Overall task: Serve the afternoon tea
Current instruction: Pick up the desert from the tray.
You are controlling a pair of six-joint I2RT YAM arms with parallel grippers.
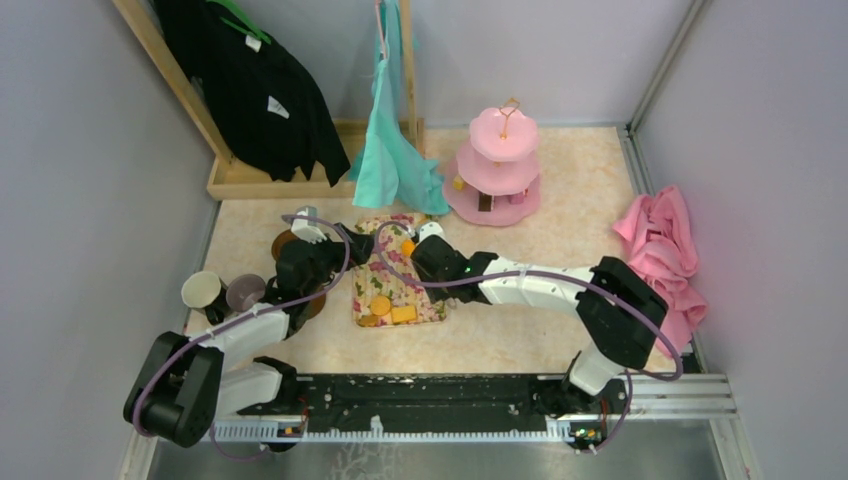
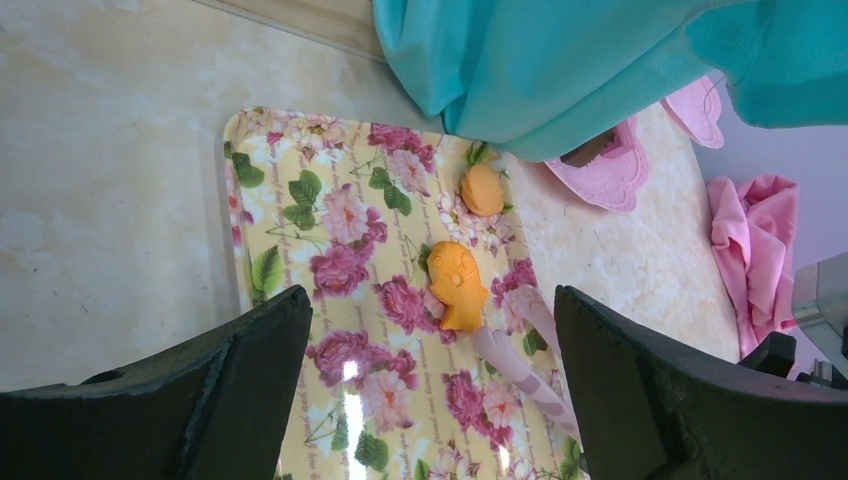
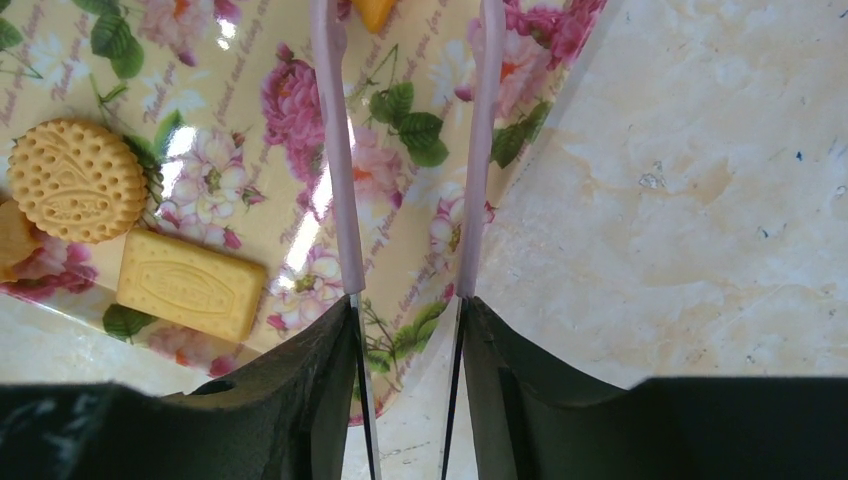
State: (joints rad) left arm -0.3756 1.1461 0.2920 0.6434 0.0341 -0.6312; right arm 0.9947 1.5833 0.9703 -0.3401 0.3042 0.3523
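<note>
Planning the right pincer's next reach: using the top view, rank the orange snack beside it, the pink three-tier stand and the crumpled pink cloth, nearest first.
From the right pincer:
1. orange snack, just beside it on the floral tray.
2. pink three-tier stand, farther back, to its right.
3. pink cloth, against the right wall.

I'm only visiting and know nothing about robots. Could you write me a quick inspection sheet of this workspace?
Surface: cream marbled table.
Job's things: floral tray holding biscuits and orange snacks; pink three-tier stand carrying a few snacks; cream mug and mauve-grey mug at left; brown saucer, partly hidden.
Clutter: pink cloth bunched at the right edge.
Grippers: left gripper open above the tray; right gripper clamped on pink tongs.
Cables: purple cables, one looping over the tray.
Surroundings: black garment and teal garment hanging by a wooden rack; grey walls.
</note>
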